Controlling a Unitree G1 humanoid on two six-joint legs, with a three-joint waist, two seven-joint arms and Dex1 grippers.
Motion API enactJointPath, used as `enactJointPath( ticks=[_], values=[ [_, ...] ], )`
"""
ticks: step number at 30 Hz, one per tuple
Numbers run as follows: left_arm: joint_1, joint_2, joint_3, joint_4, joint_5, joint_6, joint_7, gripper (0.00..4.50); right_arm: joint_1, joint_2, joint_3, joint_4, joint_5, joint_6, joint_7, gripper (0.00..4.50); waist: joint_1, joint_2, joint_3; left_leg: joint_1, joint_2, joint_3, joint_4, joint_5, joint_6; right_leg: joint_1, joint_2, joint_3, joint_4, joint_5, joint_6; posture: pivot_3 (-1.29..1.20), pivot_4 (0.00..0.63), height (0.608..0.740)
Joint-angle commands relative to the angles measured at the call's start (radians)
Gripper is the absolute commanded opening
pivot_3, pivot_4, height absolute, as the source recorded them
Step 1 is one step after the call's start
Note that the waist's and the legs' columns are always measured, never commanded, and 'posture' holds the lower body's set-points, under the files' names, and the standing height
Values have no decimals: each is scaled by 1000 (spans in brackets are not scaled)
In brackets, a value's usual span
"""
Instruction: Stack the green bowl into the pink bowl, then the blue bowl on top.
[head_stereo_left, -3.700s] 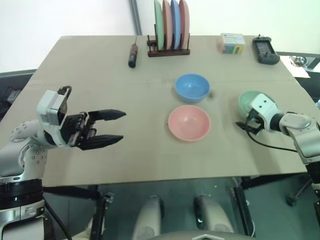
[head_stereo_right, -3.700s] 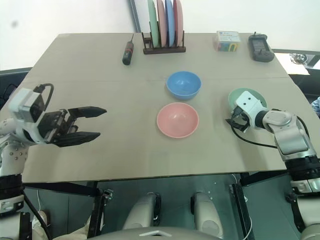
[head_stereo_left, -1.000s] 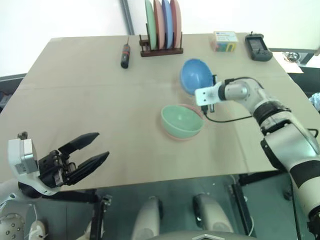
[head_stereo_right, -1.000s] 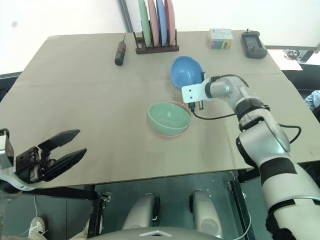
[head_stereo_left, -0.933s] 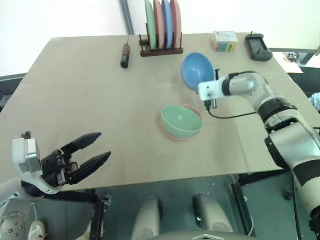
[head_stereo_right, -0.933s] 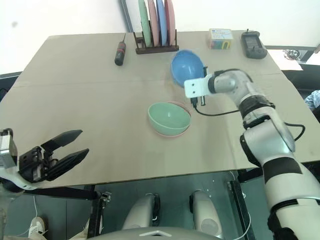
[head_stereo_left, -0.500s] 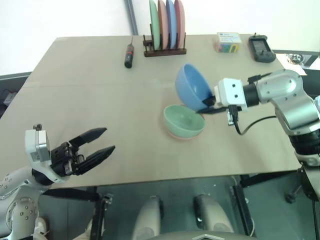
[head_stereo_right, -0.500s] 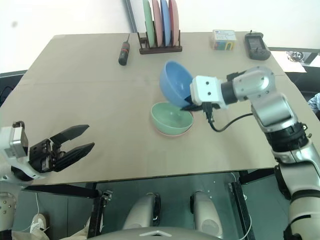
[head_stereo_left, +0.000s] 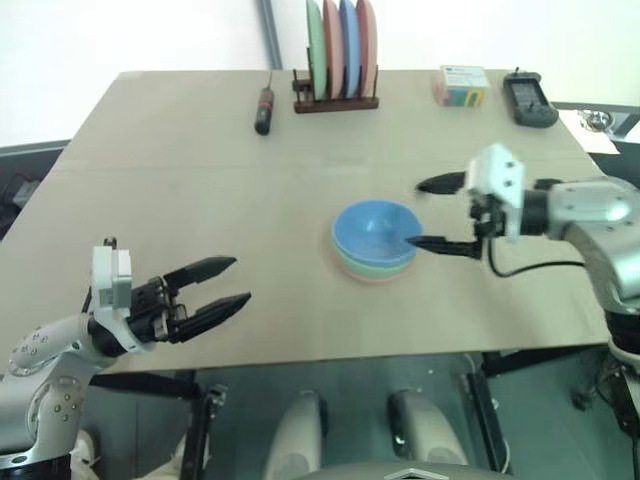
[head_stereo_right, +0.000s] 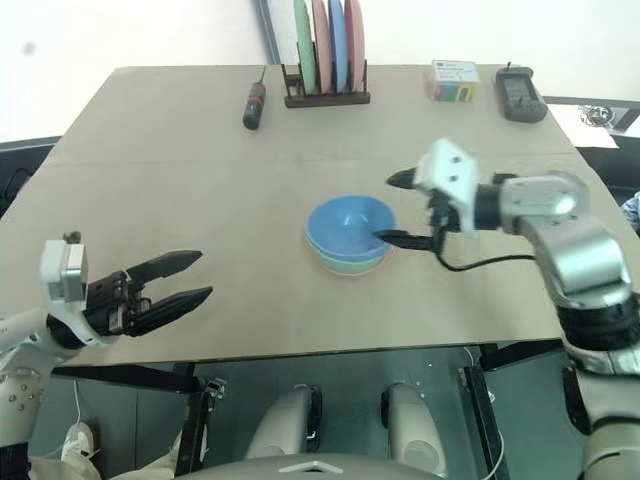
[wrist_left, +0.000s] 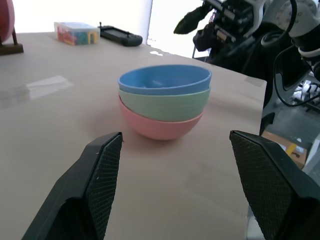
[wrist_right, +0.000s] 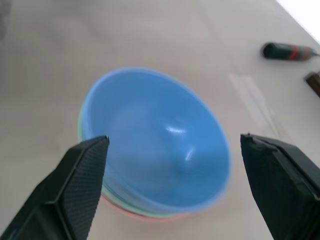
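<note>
The blue bowl sits nested in the green bowl, itself in the pink bowl, mid-surface. The right gripper is beside the stack's right edge, fingers spread, grasping nothing. The left gripper, fingers released, is well apart.

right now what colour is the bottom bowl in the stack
Salmon pink: the small round plastic pink bowl sits lowest, clearest in the left wrist view.
</note>
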Motion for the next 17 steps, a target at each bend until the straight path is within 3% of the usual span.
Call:
enactJointPath(
  ticks=[1, 5, 9, 17],
  values=[
    [4, 39, 21, 29, 52, -12, 22, 3658, 201, -102, -234, -72, 76, -13, 42, 4470, 6, 0, 0, 0, 0, 0, 0, 0, 0, 1, 0, 0, -1, 0, 0, 0, 150, 740],
    [2, 44, 49, 48, 73, -34, 34, 3658, 431, -190, -418, -75, 102, -78, 127, 4470, 11, 0, 0, 2, 0, 1, 0, 0, 0, 1, 0, 0, -1, -1, 2, 0, 150, 740],
    [17, 96, 118, 58, 58, -35, -18, 3658, 596, -200, -647, -92, 177, -79, 185, 4470, 5, 0, 0, 3, 1, 1, 0, 0, 0, 2, 1, 1, 0, -2, 4, 0, 150, 740],
    [40, 143, 172, 74, 47, 1, -62, 3658, 646, -220, -734, -148, 303, -45, 154, 4470, -11, 0, 0, 3, 1, 2, 0, 0, 0, 2, 0, 1, -1, -3, 4, 0, 150, 740]
  ],
)
